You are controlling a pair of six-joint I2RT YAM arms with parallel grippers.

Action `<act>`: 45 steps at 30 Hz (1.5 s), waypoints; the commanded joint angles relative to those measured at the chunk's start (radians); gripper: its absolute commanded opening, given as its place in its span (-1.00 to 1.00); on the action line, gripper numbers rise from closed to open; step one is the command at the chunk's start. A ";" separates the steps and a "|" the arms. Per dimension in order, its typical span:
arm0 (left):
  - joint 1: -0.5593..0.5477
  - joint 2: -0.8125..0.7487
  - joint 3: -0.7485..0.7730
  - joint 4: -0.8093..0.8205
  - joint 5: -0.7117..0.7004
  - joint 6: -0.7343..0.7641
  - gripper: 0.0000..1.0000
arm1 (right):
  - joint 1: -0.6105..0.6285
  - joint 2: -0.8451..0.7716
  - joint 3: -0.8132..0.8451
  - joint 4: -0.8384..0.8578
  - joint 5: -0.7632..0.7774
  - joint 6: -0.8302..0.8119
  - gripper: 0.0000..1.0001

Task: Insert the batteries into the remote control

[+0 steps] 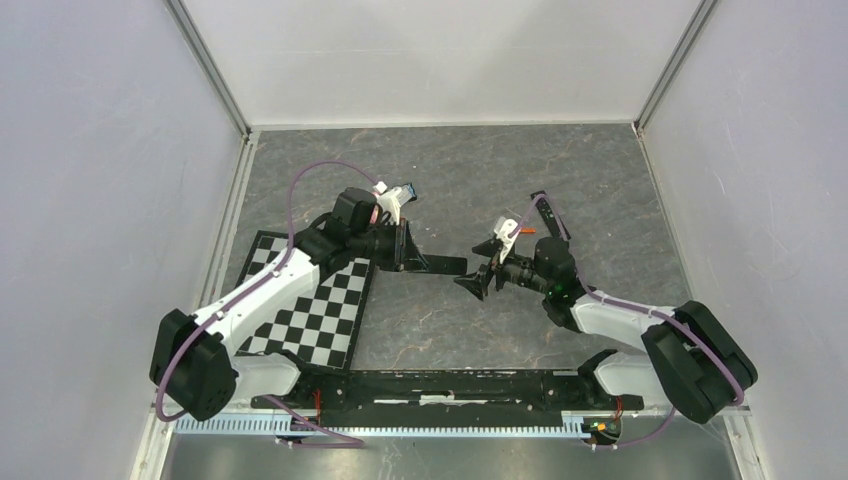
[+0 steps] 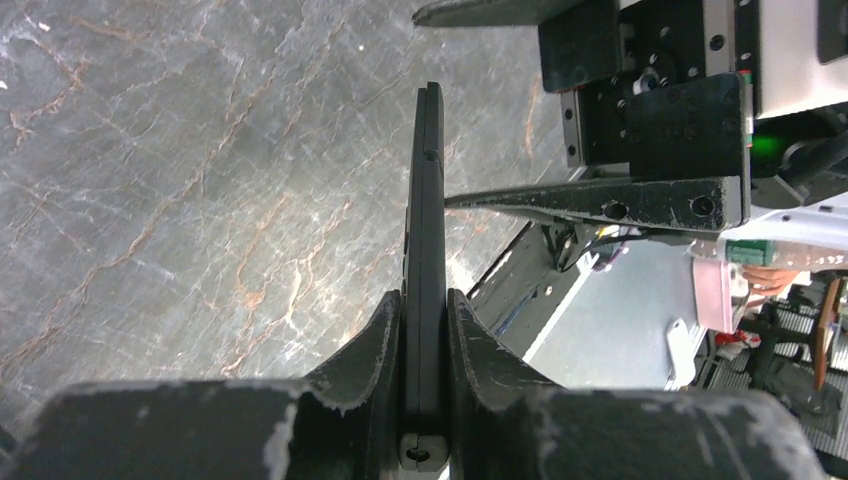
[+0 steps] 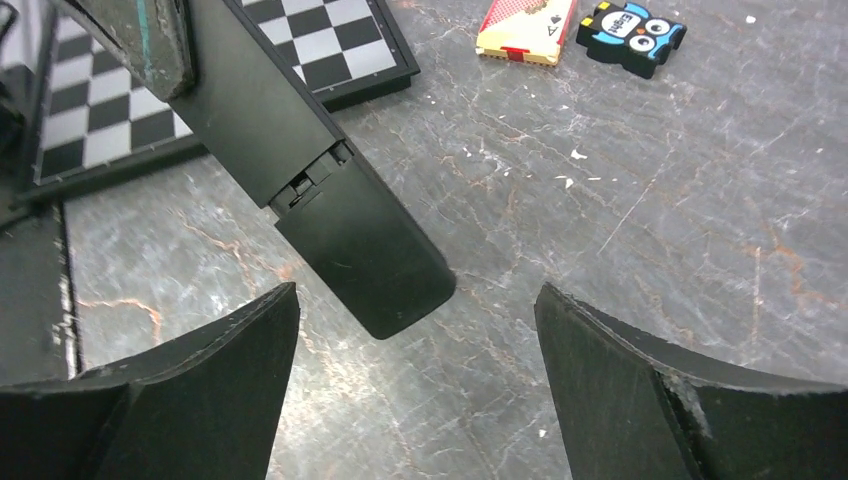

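Left hand (image 2: 425, 400) clamps remote (image 2: 424, 250) edge-on above tabletop (image 2: 180, 200). Right hand (image 3: 415, 390) wide open, empty, near remote's back cover. Likely next: open cover; orange battery behind right hand.

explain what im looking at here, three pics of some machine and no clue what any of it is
Two robot arms are bolted at the near edge of a stone-patterned table. One picture looks down from above; the other two come from cameras on each arm's wrist.

The left tool is shut on a slim black remote control, gripping it edge-on. The right tool is open and holds nothing, with the remote's free end in front of it, the back cover apparently shut.

On the table lie a checkerboard, a red-and-cream card box and a small blue-and-black owl-faced gadget. Another black remote lies behind the right arm.
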 commanded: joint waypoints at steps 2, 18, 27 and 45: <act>0.003 0.013 0.056 -0.072 0.034 0.100 -0.96 | 0.021 0.025 0.046 -0.016 0.011 -0.207 0.74; 0.001 0.084 0.087 -0.147 0.016 0.121 -0.96 | 0.168 0.175 0.135 -0.041 0.093 -0.423 0.26; 0.002 0.097 0.110 -0.192 -0.030 0.148 -0.96 | 0.168 0.197 0.160 -0.192 0.143 -0.521 -0.28; 0.001 0.172 0.127 -0.208 -0.095 0.150 -0.96 | 0.168 0.226 0.229 -0.330 0.151 -0.527 0.24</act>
